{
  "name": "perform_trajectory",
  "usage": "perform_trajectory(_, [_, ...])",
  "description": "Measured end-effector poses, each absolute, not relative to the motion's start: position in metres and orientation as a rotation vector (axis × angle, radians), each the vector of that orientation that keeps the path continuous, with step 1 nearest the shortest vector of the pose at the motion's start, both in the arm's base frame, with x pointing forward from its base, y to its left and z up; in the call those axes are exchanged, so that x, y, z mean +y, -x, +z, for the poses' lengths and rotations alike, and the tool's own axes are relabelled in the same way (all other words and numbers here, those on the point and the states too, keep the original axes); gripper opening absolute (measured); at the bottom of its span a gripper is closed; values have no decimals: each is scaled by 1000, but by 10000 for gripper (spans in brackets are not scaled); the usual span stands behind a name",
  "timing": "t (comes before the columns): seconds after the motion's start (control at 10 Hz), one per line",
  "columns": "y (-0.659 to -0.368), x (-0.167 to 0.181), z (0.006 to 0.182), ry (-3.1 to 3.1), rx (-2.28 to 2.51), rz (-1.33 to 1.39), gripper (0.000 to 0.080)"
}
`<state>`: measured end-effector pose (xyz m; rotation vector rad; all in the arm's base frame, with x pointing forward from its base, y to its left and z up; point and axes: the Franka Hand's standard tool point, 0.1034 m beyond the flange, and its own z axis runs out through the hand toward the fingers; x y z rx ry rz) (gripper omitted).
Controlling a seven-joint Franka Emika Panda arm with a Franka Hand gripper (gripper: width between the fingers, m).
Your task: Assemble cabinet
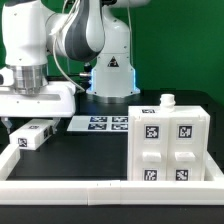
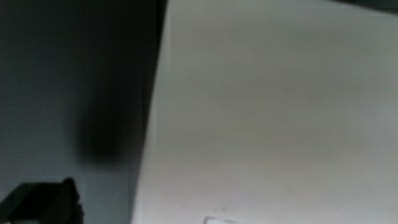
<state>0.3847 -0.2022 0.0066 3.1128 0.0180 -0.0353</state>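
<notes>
Nearest the camera in the exterior view, a long white border rail (image 1: 100, 186) is laid across the black table (image 1: 85, 155). Just behind it, on the exterior view's right, the cabinet body (image 1: 170, 150) is stood upright, a white plastic box with its broad front turned toward the camera. Its long axis cannot be told with certainty. Four square black-and-white tags (image 1: 152, 130) are carried on that front in two rows, and a small white knob (image 1: 168, 100) is seen on its top. No writing can be read; only tag patterns are shown.

On the exterior view's left, well apart from the body, a small block (image 1: 33, 136) is laid flat, tag upward. Its long axis is run from the near left of that view toward the far right. Above it the gripper (image 1: 30, 115) is hung, jaws spread wide, with nothing held.

Farther back the marker board (image 1: 100, 123) is laid flat, and the arm base (image 1: 110, 75) is set behind it. In the wrist view a dark finger (image 2: 45, 200) is shown beside a blurred pale surface (image 2: 267, 110) that cannot be identified.
</notes>
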Motion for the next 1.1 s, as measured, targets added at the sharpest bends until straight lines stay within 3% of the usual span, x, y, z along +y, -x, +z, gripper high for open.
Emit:
perform_trajectory(0.2, [-385, -202, 7, -3113, 19, -35, 559])
perform_trajectory(0.5, [-386, -199, 7, -3098, 35, -9, 560])
perform_trajectory(0.7, [-392, -172, 15, -3102, 29, 6, 560])
perform_trajectory(1.1, [-421, -88, 66, -3143, 50, 67, 560])
